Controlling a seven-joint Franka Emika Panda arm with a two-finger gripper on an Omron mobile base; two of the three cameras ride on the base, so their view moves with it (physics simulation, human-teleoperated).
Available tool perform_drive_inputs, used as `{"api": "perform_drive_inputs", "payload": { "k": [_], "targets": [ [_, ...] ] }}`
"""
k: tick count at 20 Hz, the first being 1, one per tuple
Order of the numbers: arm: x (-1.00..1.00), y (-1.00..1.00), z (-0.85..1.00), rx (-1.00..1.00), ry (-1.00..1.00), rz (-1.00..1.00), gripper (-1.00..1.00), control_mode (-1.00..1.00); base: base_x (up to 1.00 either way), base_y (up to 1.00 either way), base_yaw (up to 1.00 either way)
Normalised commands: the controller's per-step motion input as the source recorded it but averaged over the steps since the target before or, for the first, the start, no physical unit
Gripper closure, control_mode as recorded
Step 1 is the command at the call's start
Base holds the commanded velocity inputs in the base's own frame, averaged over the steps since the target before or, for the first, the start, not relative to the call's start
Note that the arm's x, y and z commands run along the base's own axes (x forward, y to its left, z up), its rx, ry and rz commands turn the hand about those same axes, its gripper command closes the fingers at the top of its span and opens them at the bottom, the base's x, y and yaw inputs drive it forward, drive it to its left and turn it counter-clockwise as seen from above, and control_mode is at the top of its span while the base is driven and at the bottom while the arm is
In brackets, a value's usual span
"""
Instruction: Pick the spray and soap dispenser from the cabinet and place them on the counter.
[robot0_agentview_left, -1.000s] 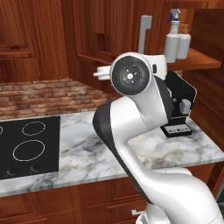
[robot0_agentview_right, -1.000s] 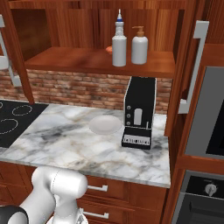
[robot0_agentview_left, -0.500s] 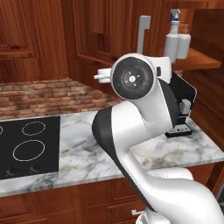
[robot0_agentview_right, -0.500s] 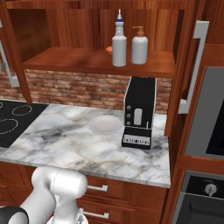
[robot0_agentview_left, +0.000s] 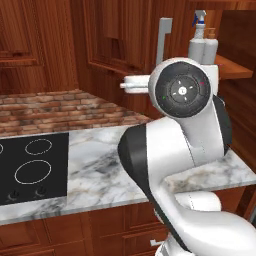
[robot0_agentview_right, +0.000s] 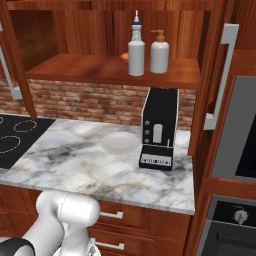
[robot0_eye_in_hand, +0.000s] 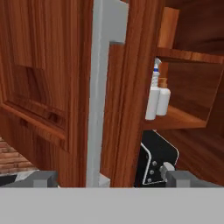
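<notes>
A: Which step is this?

B: The fetching hasn't begun, I'd say. The cabinet (robot0_agentview_right: 110, 70) is open; the spray (robot0_agentview_right: 136, 47) and soap dispenser (robot0_agentview_right: 159, 52) stand side by side on its shelf, above the black machine (robot0_agentview_right: 159, 130).

A: And the tool?

B: The tool (robot0_eye_in_hand: 107, 177) has its tips spread wide, holding nothing, facing the door's silver handle (robot0_eye_in_hand: 99, 87).

A: Next?

B: Probably swing past the door and reach the spray, then bring it down to the bench (robot0_agentview_right: 75, 160).

On my cabinet's wooden shelf (robot0_agentview_right: 100, 70), the slim blue-nozzled spray bottle (robot0_agentview_right: 136, 50) stands upright just left of the squat orange-pumped soap dispenser (robot0_agentview_right: 159, 55), nearly touching, near the shelf's right end.
</notes>
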Motion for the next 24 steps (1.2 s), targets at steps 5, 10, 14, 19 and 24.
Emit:
{"api": "perform_drive_inputs", "payload": {
  "k": [5, 10, 14, 19, 24],
  "targets": [
    [-0.31, -0.42, 0.15, 0.13, 0.0, 0.0, -1.0, -1.0, 0.0, 0.0, 0.0],
    [-0.2, -0.43, 0.05, 0.17, 0.0, 0.0, -1.0, -1.0, 0.0, 0.0, 0.0],
    [-0.2, -0.37, 0.03, 0.17, 0.0, 0.0, -1.0, -1.0, 0.0, 0.0, 0.0],
    [-0.1, -0.26, 0.01, 0.18, 0.0, 0.02, -1.0, -1.0, 0.0, 0.0, 0.0],
    [0.0, -0.13, 0.0, 0.19, 0.0, 0.03, -1.0, -1.0, 0.0, 0.0, 0.0]
  ]
}}
